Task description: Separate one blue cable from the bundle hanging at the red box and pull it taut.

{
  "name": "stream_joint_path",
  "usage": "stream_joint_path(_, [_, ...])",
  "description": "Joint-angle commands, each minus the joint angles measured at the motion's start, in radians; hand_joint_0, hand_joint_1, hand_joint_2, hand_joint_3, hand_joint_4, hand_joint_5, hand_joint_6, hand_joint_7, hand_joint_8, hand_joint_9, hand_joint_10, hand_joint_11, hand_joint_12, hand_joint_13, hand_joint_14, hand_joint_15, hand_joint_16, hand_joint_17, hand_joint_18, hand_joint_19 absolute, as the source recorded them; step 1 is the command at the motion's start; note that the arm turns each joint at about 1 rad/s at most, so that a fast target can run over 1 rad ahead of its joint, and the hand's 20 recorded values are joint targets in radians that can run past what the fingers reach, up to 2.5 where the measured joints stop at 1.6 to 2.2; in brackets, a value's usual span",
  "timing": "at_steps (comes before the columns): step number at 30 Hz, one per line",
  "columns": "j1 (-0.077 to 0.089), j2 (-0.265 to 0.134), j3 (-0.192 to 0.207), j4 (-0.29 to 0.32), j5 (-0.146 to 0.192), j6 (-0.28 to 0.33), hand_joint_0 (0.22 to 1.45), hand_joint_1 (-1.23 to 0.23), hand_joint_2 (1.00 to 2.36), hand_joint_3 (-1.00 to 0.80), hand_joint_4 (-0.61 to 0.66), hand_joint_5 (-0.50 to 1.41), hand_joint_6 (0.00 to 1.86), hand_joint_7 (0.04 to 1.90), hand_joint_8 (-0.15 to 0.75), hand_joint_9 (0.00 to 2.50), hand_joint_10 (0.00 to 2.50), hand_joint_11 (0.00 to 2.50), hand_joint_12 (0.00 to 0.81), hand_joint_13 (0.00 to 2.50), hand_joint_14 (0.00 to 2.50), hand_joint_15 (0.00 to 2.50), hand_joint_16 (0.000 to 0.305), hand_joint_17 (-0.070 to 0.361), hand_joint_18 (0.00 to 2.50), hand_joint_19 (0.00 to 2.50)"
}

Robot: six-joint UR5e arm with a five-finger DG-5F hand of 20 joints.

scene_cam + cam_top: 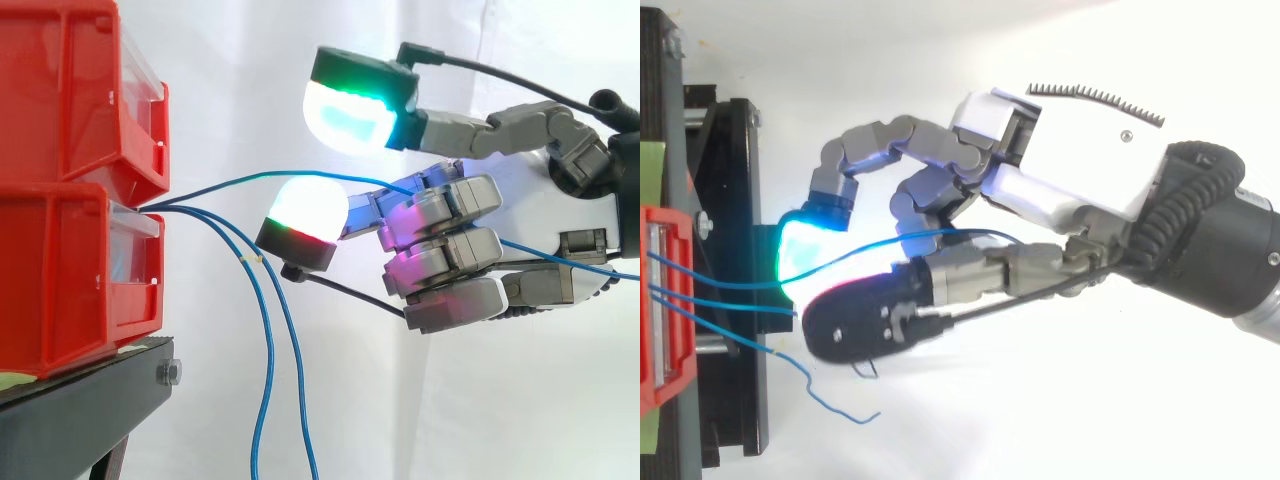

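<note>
Side cam sat close, level with the red bins (70, 250); top cam looked straight down. Both shared bins and hand (1080, 180).

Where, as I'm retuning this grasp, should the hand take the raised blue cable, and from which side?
The raised blue cable is best taken on its arched free span, coming from the side opposite the red bin; there it stands clear of the two hanging cables.
</note>
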State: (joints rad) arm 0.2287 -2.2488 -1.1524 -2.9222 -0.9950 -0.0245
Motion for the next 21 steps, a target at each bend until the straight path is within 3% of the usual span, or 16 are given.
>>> stream_joint_path(1, [0.0,0.0,0.0,0.0,-0.001,0.0,0.62,-0.46,1.0,-0.48,0.19,-0.14,0.76,1.08,0.243,0.99,1.33,1.46,0.294,0.65,2.44,1.43,0.023,0.052,1.13,1.76])
stream_joint_path(9, [0.001,0.0,-0.001,0.002,-0.001,-0.003,0.63,-0.5,1.02,-0.19,0.21,-0.13,0.72,1.1,0.244,1.0,1.28,1.53,0.302,0.65,2.43,1.46,0.025,0.055,1.13,1.76])
stream_joint_path(21, [0.003,0.0,0.0,0.002,-0.001,-0.003,0.62,-0.56,1.02,-0.13,0.24,-0.12,0.71,1.12,0.259,1.0,1.32,1.5,0.319,0.65,2.46,1.44,0.028,0.063,1.15,1.75])
